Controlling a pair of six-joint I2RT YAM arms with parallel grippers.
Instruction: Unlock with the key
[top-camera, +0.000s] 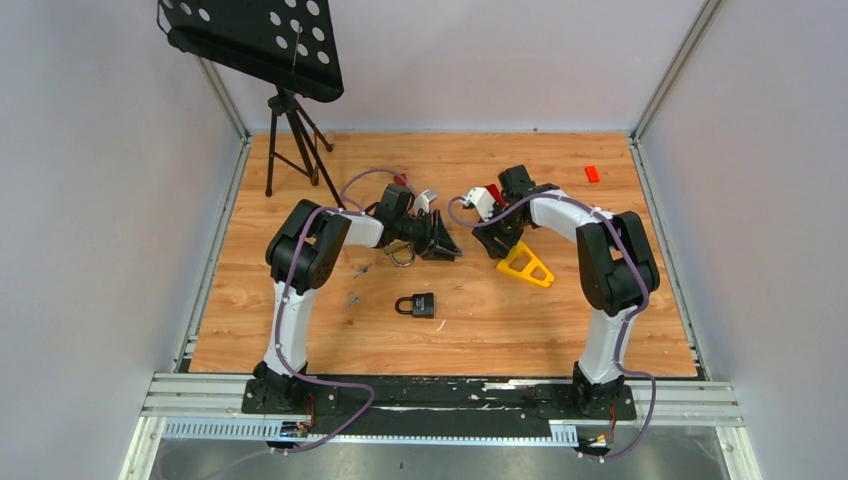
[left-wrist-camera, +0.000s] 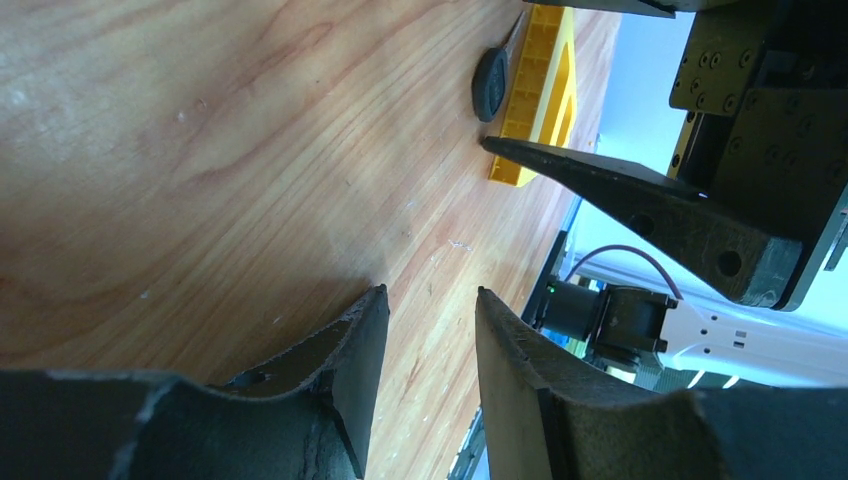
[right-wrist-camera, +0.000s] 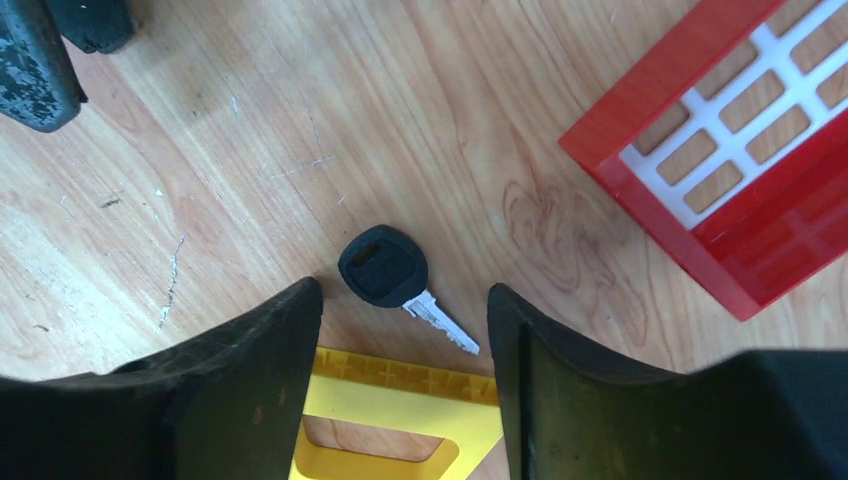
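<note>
The key (right-wrist-camera: 385, 268) has a black head and a silver blade. It lies flat on the wooden table, just past the tips of my right gripper (right-wrist-camera: 402, 290), which is open and holds nothing. The left wrist view shows the key's head (left-wrist-camera: 490, 85) edge-on beside the yellow piece. The black padlock (top-camera: 417, 305) lies alone on the table nearer the arm bases, apart from both grippers. My left gripper (left-wrist-camera: 430, 292) is open and empty, low over bare wood and facing the right gripper (top-camera: 497, 247).
A yellow triangular frame (right-wrist-camera: 400, 410) lies right against the key's blade, under my right fingers. A red frame with a white grid (right-wrist-camera: 720, 150) sits behind the key. A brass padlock (top-camera: 400, 255) lies by the left gripper (top-camera: 450, 248). A tripod stand (top-camera: 290, 140) is at far left, a small red block (top-camera: 592, 173) at far right.
</note>
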